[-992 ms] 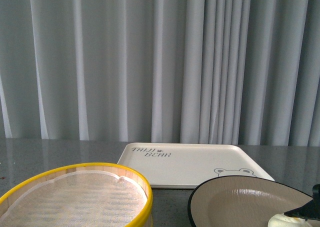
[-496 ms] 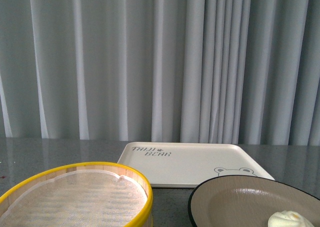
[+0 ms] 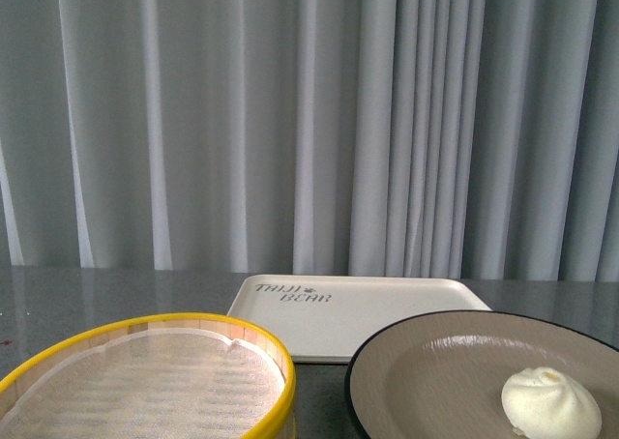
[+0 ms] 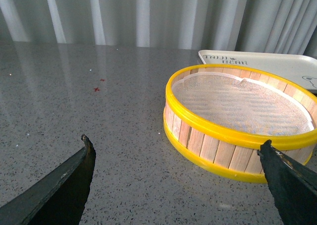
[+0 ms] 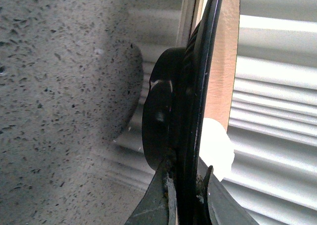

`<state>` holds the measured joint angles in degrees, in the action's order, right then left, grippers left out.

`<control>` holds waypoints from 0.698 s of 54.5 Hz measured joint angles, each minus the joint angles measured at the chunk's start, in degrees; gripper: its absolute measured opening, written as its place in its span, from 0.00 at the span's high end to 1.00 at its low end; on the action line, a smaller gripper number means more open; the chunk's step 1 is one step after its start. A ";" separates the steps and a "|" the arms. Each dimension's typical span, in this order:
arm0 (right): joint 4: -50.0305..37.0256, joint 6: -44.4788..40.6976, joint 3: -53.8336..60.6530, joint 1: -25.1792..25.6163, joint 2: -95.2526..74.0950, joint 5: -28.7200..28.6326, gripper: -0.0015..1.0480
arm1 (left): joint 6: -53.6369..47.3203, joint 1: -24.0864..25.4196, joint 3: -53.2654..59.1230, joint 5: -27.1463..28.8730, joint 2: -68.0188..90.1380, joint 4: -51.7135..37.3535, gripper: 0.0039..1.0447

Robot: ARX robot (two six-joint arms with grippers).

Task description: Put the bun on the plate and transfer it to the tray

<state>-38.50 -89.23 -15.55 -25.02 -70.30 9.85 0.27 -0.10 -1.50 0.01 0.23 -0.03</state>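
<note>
The cream-white bun lies on the beige, black-rimmed plate at the front right, lifted in front of the cream tray and covering its near right corner. My right gripper is shut on the plate's rim, seen edge-on, with the bun showing beyond it. Neither gripper shows in the front view. My left gripper is open over the grey tabletop with nothing between its fingers, beside the steamer.
A yellow-rimmed bamboo steamer with a white cloth liner stands at the front left, also in the left wrist view. The speckled grey table runs back to a pale curtain.
The plate with the bun has risen and shifted left, now covering the tray's bear drawing. The dark gripper tip seen at the lower right one second ago has left the front view.
</note>
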 joint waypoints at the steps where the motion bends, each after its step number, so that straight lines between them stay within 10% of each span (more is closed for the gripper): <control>1: 0.66 0.00 -0.46 0.17 0.35 -0.33 0.98 | 0.00 0.00 0.00 0.00 -0.02 0.00 0.06; 38: 18.58 -7.65 -34.36 20.00 -17.75 -24.35 0.98 | 0.00 0.00 0.00 0.00 -0.02 0.00 0.06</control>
<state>-19.92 -96.88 -49.91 -5.02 -88.05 -14.50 0.27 -0.10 -1.50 0.01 0.21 -0.03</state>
